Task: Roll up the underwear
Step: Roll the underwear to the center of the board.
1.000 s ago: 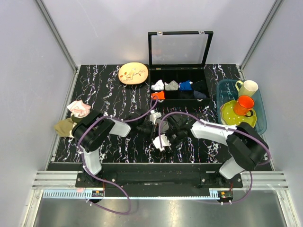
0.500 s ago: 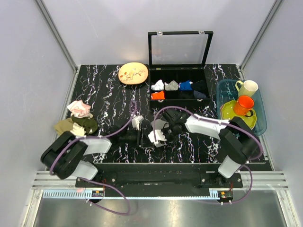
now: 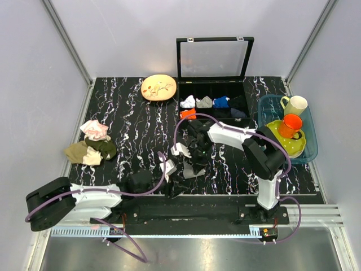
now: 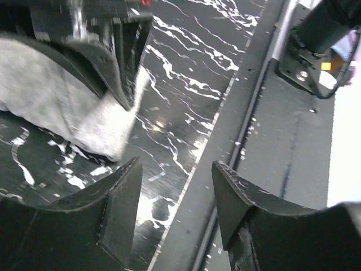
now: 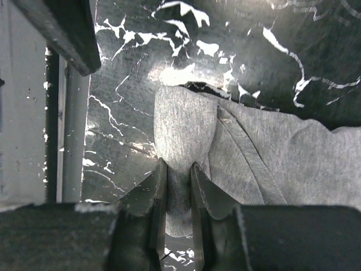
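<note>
We see the underwear point(image 5: 254, 152) here, a plain mid-grey soft knit, spread loosely and creased on the black marbled table point(image 3: 130, 107), near the front edge around the middle. One narrow flap sticks out from the main body, rounded at its far end, with a raised seam running slantwise beside it. The right gripper point(image 5: 176, 172) pinches that flap at its near end. From the left wrist the cloth point(image 4: 53, 107) looks paler, one corner resting flat on the table. From above we only catch a small grey patch point(image 3: 192, 171).
</note>
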Robot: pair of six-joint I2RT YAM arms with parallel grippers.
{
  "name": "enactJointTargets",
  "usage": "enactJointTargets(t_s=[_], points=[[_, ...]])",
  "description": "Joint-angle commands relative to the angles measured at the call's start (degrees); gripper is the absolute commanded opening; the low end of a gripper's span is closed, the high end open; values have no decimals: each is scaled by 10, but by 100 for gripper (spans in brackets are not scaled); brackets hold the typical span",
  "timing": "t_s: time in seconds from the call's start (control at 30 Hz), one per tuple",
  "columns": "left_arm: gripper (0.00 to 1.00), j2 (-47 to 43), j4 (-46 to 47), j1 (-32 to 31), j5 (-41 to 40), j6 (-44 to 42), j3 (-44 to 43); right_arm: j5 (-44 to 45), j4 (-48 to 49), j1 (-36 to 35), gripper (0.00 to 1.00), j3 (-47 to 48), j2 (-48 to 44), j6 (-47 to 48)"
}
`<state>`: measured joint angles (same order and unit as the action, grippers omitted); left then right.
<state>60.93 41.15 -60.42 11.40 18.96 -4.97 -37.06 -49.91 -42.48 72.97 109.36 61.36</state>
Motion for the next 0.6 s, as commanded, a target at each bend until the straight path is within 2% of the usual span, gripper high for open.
enactJointTargets(t_s=[0.0,0.2,0.57], points=[[56,6,-11,-20,-106,-163,-57,-17,-60,15,18,26,27,-48],[56,86,-76,-29,-107,-248,-118,-40,-71,34,20,40,45,-74],[56,185,-128,-51,-139,-331,-198,-35,-89,51,22,62,82,-106]])
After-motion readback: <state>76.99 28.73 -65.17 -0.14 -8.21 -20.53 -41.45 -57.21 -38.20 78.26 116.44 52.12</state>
